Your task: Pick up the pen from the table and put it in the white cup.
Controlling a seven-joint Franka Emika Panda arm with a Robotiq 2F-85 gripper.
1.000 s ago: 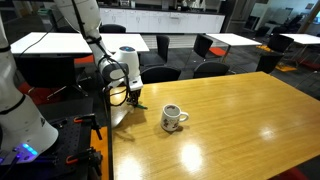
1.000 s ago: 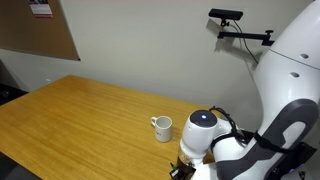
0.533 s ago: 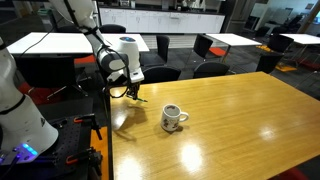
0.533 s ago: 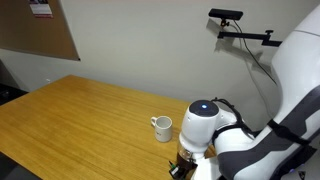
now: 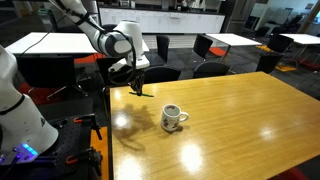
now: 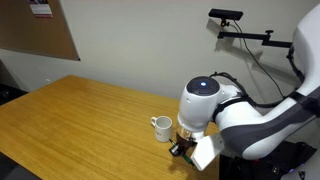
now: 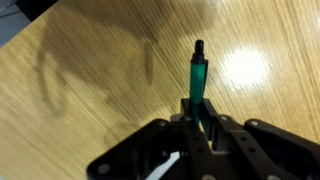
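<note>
My gripper [image 7: 197,120] is shut on the green pen [image 7: 198,74], which sticks out from between the jaws over the wooden table [image 7: 80,60]. In an exterior view the gripper [image 5: 138,84] hangs above the table's far left corner with the pen [image 5: 143,91] at its tip, left of and behind the white cup [image 5: 172,117]. In an exterior view the gripper [image 6: 183,147] is just right of the white cup [image 6: 162,128]. The cup stands upright with its handle to the side and does not show in the wrist view.
The honey-coloured table [image 5: 240,115] stretches away to the right of the cup. White-topped tables with black chairs [image 5: 215,45] stand behind it. A camera on a black arm [image 6: 235,22] is fixed to the wall.
The gripper has risen off the table with the pen in it and moved slightly toward the cup. The cup has not moved.
</note>
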